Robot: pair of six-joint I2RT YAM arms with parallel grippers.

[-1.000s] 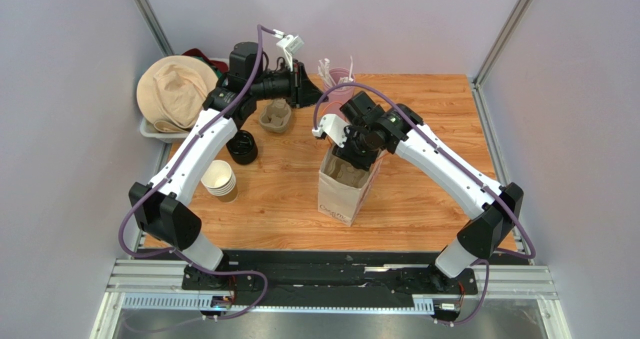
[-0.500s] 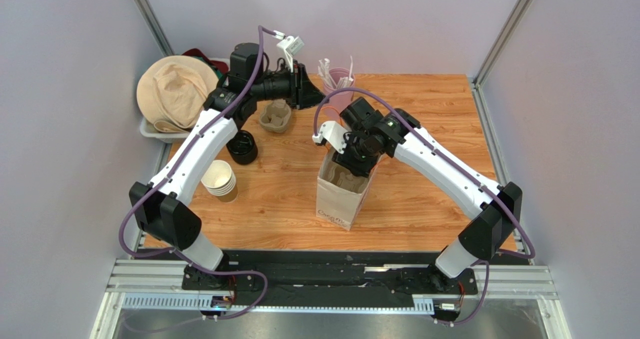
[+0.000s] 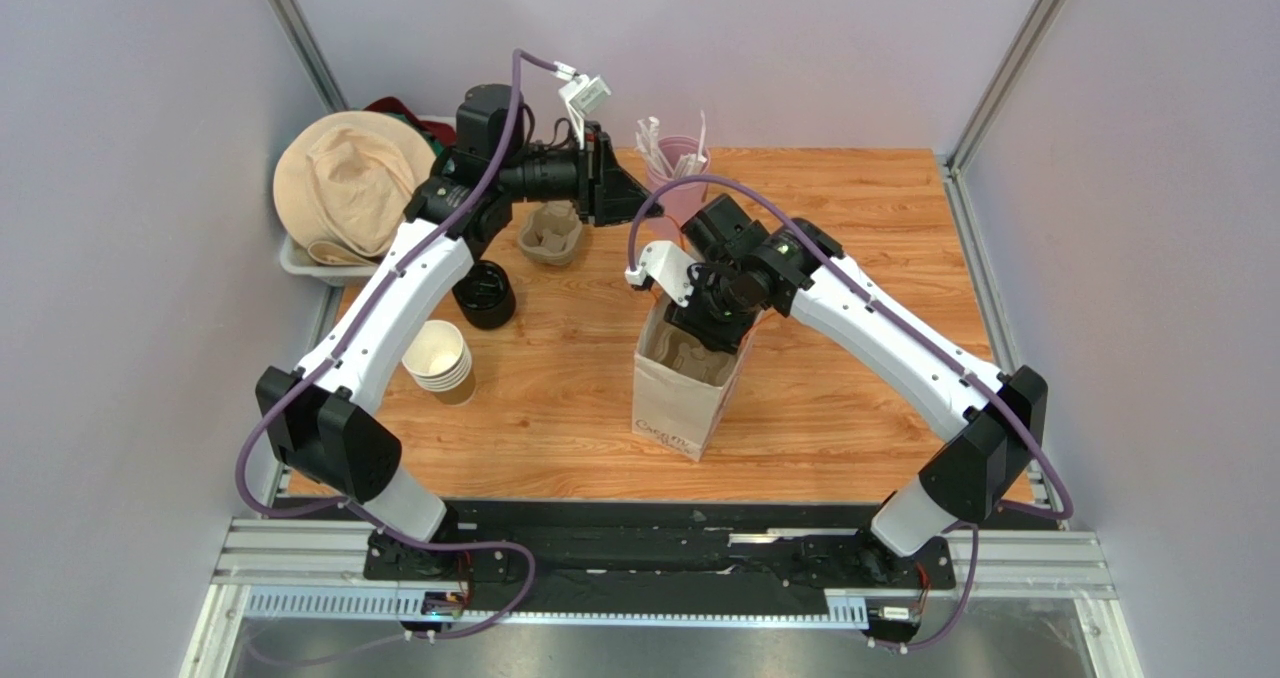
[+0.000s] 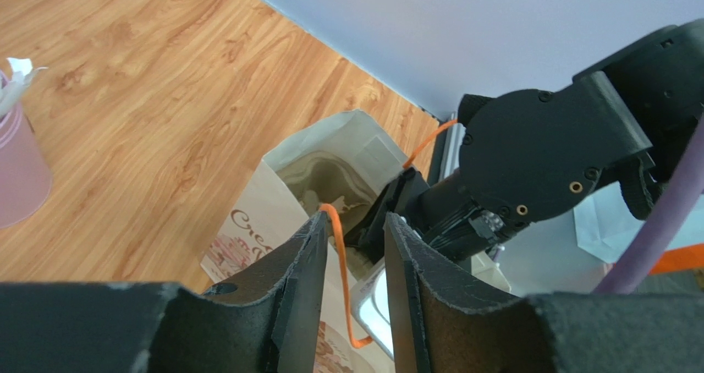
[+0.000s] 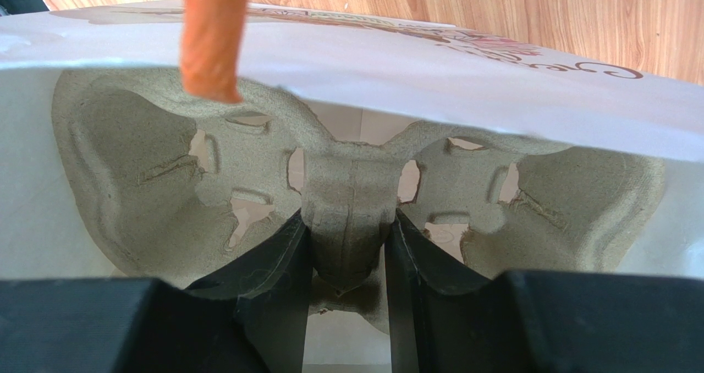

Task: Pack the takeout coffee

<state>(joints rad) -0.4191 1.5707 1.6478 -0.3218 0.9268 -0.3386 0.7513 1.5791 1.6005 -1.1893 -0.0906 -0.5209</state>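
right claw [image 5: 348, 237] clamped on the pulp tray [image 5: 347, 179] inside the paper bag [image 5: 496, 92], left claw [image 4: 354, 224] apart at the bag's 11 o'clock

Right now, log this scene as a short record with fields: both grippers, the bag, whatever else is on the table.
paper bag: upright, top open, orange handles
right gripper: shut on the centre post of the pulp cup carrier, inside the bag
left gripper: jaws apart, nothing held, apart from the bag
also on table: second pulp carrier, nested paper cups, black lids, pink cup
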